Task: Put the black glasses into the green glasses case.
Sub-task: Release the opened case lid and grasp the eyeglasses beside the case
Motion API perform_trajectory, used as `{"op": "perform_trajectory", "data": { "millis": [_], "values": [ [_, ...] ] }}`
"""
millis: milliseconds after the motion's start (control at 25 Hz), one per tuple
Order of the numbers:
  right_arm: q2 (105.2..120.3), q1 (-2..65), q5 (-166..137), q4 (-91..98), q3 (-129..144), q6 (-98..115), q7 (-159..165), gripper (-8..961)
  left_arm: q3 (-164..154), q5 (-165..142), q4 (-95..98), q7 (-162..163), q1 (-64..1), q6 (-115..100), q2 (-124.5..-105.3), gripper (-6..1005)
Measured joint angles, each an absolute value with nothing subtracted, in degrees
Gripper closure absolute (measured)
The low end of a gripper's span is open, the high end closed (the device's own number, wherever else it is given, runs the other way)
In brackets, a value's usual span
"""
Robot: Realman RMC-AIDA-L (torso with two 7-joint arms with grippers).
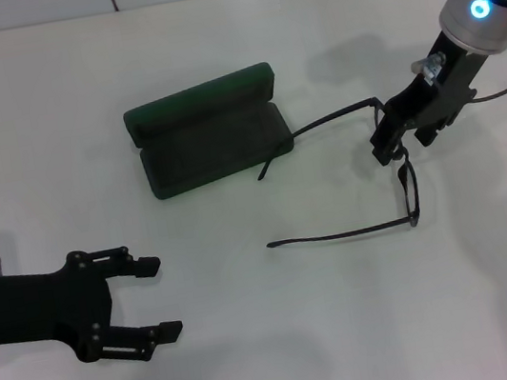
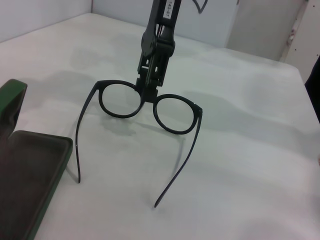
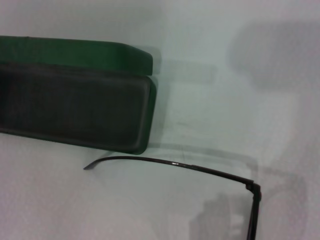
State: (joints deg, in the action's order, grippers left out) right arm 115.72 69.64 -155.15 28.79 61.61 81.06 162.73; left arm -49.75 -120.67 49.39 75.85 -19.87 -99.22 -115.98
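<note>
The black glasses (image 1: 406, 187), light, thin and likely fragile, rest on the table with the right gripper still part open at the bridge; the left gripper (image 1: 155, 297) rests spread.

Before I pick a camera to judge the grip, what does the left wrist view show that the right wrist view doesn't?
Only the left wrist view shows the right tool still part open at the bridge of the black glasses, with both round lenses and both temple arms visible. Only the right wrist view shows most of the green glasses case, open, its dark lining facing up and lid standing behind. Both share one temple arm near the case on the white table.
</note>
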Motion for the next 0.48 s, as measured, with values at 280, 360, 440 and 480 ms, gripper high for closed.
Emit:
{"op": "perform_trajectory", "data": {
  "millis": [280,360,440,480],
  "values": [
    [116.04,69.6,-154.5,28.7,62.2,80.4,162.7,394,-49.7,-120.7,49.4,75.8,-20.0,-98.8,-115.97,164],
    [116.15,69.7,-154.3,29.0,64.1,80.5,162.7,399,-49.7,-120.7,49.4,75.7,-20.0,-98.6,-115.96,168],
    [116.21,69.7,-153.9,29.1,65.8,80.5,162.7,405,-49.7,-120.7,49.4,75.5,-20.0,-98.5,-115.95,171],
    [116.22,69.7,-153.5,29.1,66.1,80.4,162.7,408,-49.7,-120.7,49.4,75.4,-20.0,-98.5,-115.95,173]
  ]
}}
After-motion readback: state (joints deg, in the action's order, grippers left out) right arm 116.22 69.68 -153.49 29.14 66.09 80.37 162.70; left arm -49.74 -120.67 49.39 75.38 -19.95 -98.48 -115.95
